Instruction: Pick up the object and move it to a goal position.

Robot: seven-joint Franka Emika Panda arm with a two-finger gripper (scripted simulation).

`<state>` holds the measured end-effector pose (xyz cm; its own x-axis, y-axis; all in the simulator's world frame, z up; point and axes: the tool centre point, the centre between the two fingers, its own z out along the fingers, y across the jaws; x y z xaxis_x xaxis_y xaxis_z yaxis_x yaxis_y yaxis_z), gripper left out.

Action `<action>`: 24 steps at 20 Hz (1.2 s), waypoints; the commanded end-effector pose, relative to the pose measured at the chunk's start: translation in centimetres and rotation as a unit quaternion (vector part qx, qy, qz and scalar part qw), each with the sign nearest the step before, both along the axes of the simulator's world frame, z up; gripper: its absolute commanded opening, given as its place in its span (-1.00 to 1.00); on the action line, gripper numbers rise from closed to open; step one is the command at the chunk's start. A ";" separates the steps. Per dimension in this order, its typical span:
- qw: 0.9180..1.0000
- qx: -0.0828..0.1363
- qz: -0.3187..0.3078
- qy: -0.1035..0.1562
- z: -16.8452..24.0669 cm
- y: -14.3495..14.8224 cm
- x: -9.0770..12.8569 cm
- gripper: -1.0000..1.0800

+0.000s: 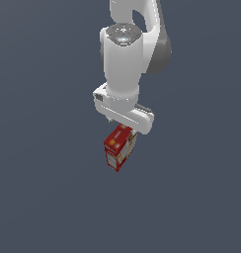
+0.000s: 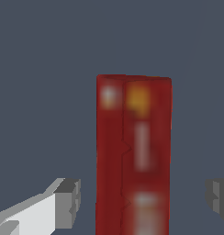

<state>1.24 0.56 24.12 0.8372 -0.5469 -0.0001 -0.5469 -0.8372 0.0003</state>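
A: Start nearest the wrist camera. What do you see?

B: Two grey fingertip pads, one (image 2: 68,203) on a white finger coming in from about eight o'clock of the carton (image 2: 133,156), the other only partly in frame at about four o'clock. The gripper (image 2: 143,199) stands wide: there is grey background between each pad and the carton's sides, so neither pad touches it in this view.

A: And the carton itself?

B: A small red food carton, seen on a narrow red face with a thin seam running along it. There are blurred pale and yellow printed patches on it, too soft to read. It sits between the two fingers, nearer the full-view pad than the cut-off one.

A: What does the exterior view add?

B: The white Panda arm (image 1: 123,64) comes down from twelve o'clock, with its white hand (image 1: 123,109) set crosswise. The carton (image 1: 120,148) is directly at six o'clock of that hand, its top edge tucked up under it. It shows a red face toward the exterior view's left and a white and yellow printed panel toward the exterior view's right, and it looks tilted rather than square to the frame.

A: Is it on the floor or off it?

B: I cannot tell. The dark blue-grey ground (image 1: 43,197) is uniform and I see no clear shadow or contact line beneath the carton.
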 end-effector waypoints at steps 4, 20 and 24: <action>1.000 0.000 -0.001 0.000 -1.5 0.0 0.0 0.92; 1.000 0.000 -0.002 0.000 -4.9 0.0 0.0 -1.00; 1.000 0.000 -0.002 0.000 -4.9 0.0 0.0 -1.00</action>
<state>1.28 0.62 19.28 0.8351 -0.5501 0.0001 -0.5501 -0.8351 -0.0002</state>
